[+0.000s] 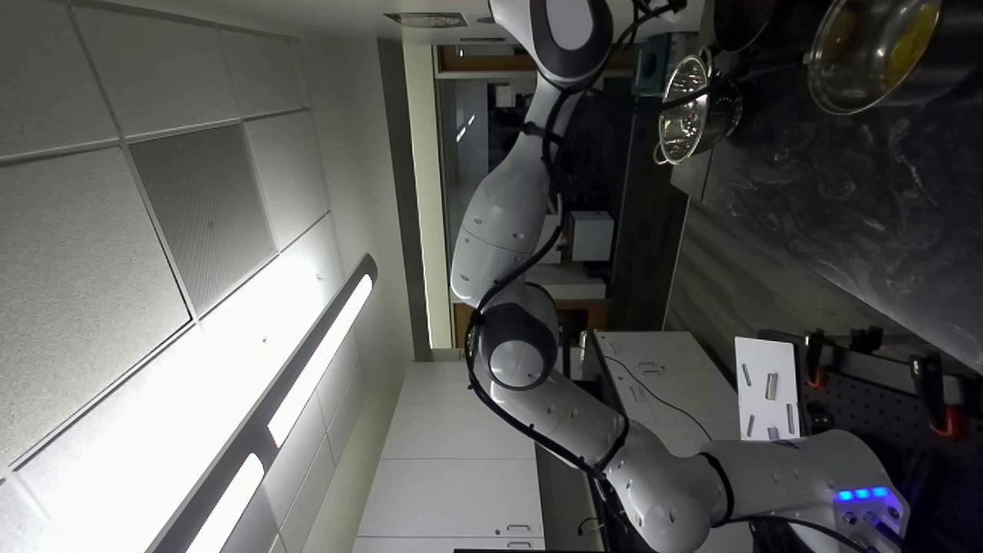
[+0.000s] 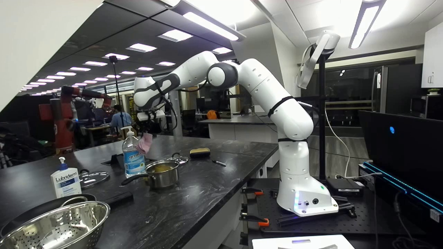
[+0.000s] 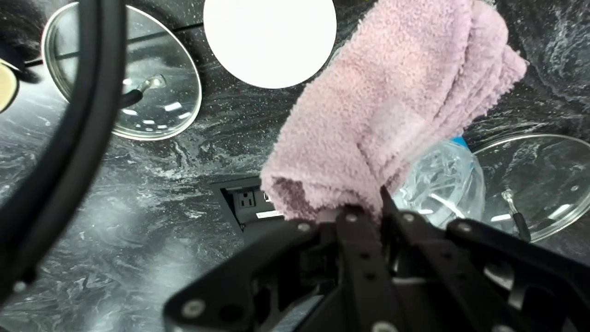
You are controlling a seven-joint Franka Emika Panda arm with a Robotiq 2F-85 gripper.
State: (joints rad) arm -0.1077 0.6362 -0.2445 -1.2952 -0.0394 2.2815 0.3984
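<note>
This is a robotics lab, partly fitted out like a kitchen. A white robot arm (image 2: 258, 81) stands on a perforated plate (image 2: 368, 218) with clamps (image 2: 254, 219) at its edge and a laptop (image 2: 412, 147) near it. Farther back, a red robot (image 2: 62, 135) and a person (image 2: 121, 120) show under rows of ceiling lights (image 2: 142, 47). The kitchen side: a pot (image 2: 165, 178) on the dark bench (image 2: 173, 214), a colander (image 2: 69, 226), a microwave (image 2: 418, 106), white cupboards (image 1: 453, 491).

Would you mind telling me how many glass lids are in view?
2: one glass lid at the wrist view's upper left, another glass lid at its right, beside the clear bottle. Others may be hidden.
</note>
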